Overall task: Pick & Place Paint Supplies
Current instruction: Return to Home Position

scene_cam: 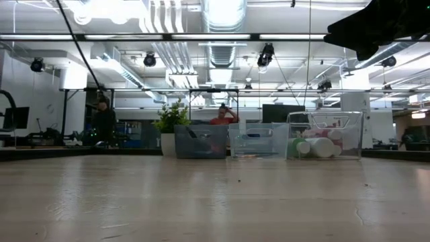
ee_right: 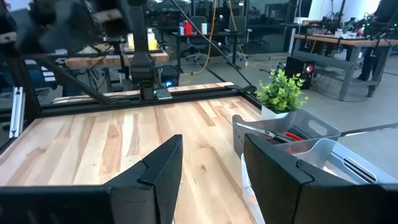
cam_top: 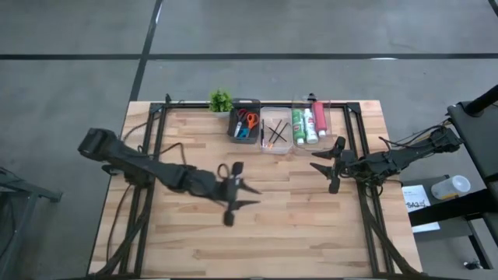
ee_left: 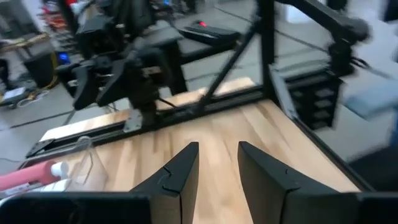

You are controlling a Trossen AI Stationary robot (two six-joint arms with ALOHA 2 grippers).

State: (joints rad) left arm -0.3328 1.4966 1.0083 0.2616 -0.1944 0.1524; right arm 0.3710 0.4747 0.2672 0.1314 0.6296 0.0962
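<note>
The paint supplies lie in three bins at the table's far edge. A dark bin (cam_top: 243,124) holds scissors with red and orange handles (cam_top: 247,122). A clear bin (cam_top: 274,131) holds thin dark brushes. Another clear bin (cam_top: 311,124) holds green, white and pinkish-red tubes (cam_top: 310,123). My left gripper (cam_top: 255,196) hangs over the table's middle, open, fingers (ee_left: 180,174) level and toward the right edge, nothing between them. My right gripper (cam_top: 317,161) waits near the tube bin's front, open (ee_right: 211,155) and holding nothing.
A small green potted plant (cam_top: 220,99) stands left of the dark bin at the far edge. Black frame rails (cam_top: 156,148) run along the table's left and right sides. Bare wooden tabletop (cam_top: 280,233) lies toward the near edge. People show in the room behind.
</note>
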